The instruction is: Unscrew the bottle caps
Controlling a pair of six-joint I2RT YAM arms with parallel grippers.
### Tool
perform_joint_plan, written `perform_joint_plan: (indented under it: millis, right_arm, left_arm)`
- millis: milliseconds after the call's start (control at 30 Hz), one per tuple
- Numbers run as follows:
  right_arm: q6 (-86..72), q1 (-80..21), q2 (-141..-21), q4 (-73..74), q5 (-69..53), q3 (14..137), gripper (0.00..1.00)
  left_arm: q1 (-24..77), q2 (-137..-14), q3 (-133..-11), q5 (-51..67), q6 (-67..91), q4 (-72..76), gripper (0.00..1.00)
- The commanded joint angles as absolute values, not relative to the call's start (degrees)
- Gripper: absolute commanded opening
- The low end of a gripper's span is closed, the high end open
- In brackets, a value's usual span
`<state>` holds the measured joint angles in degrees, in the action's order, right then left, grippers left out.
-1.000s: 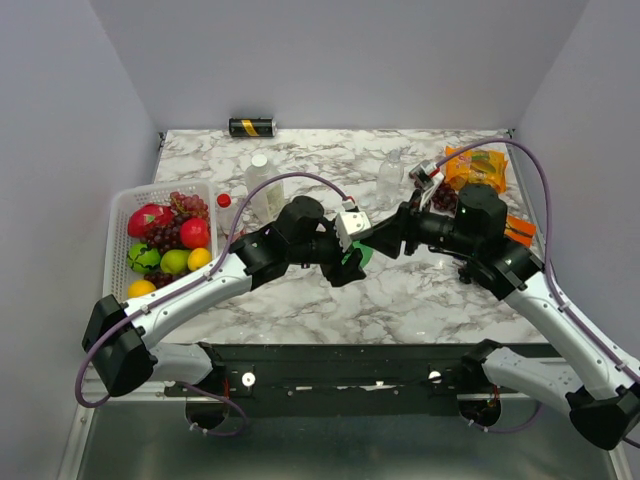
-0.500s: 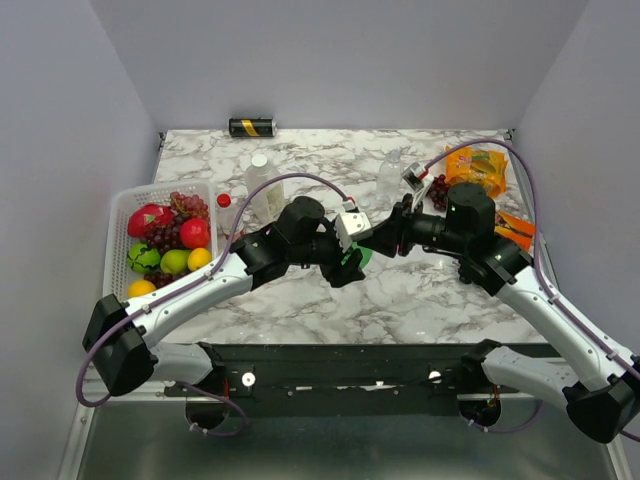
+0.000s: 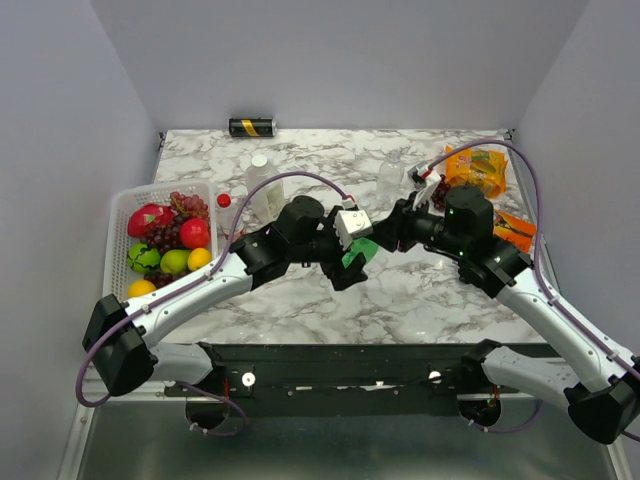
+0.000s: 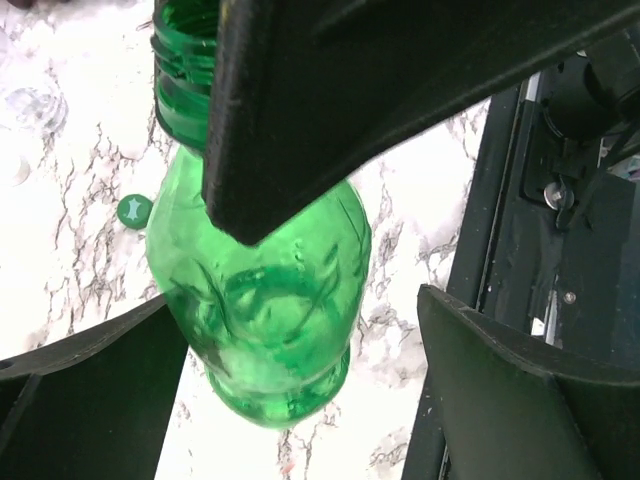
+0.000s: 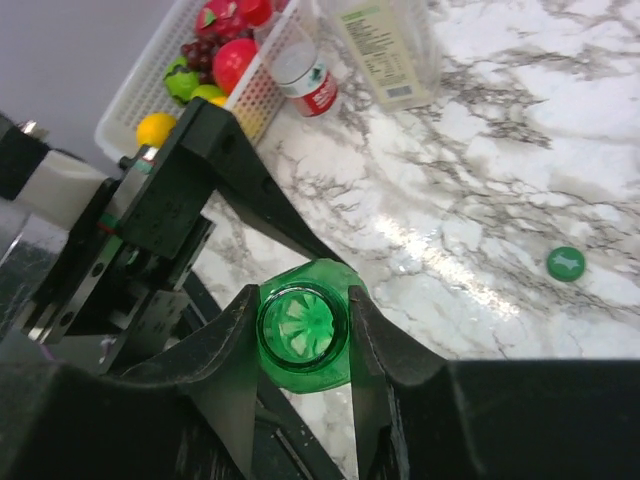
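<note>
Grips the green bottle (image 4: pixel 260 340) by its open neck in the right pincer (image 5: pixel 303 335) over the tabletop (image 5: pixel 480 180), probably to set it aside, with the left pincer (image 4: pixel 300 400) released around its body and the cap (image 5: pixel 565 263) lying nearby.

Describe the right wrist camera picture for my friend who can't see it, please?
The right gripper pinches the neck of an uncapped green bottle, seen from above, looking down its open mouth. A green cap lies on the marble table to the right. Farther back are a fruit basket, a small red-labelled bottle and a larger clear bottle.
</note>
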<state>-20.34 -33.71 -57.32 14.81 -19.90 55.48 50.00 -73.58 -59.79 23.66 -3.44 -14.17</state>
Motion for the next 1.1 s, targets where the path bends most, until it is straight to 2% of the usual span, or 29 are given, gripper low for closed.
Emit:
perform_joint_plan:
  millis: [0,167,367,533,667,1067]
  right_arm:
    - [-15.91,-32.87,-57.48,16.61,-3.89,58.00,0.01]
    - [-13.36,-32.78,-60.55,17.32,12.88,58.71,0.01]
    - [-11.87,-32.70,-66.43,12.67,20.64,57.84,0.01]
    - [-11.60,-32.08,-71.01,4.85,21.71,55.90,0.01]
    - [-11.51,-31.47,-74.53,1.76,22.50,55.63,0.01]
    - [-12.13,-30.06,-82.09,-4.22,21.53,53.96,0.01]
  left_arm:
    - [50.45,-72.25,-61.52,21.71,-4.22,-14.06,0.99]
    - [49.49,-67.34,-59.60,17.32,-5.45,-12.40,0.99]
    - [44.57,-61.26,-57.56,9.24,-2.47,-8.70,0.99]
    - [35.87,-59.94,-57.31,4.40,5.18,-7.38,0.99]
    - [35.42,-58.01,-56.69,1.06,4.83,-7.03,0.99]
    - [35.42,-58.80,-57.57,3.34,4.83,-8.00,0.99]
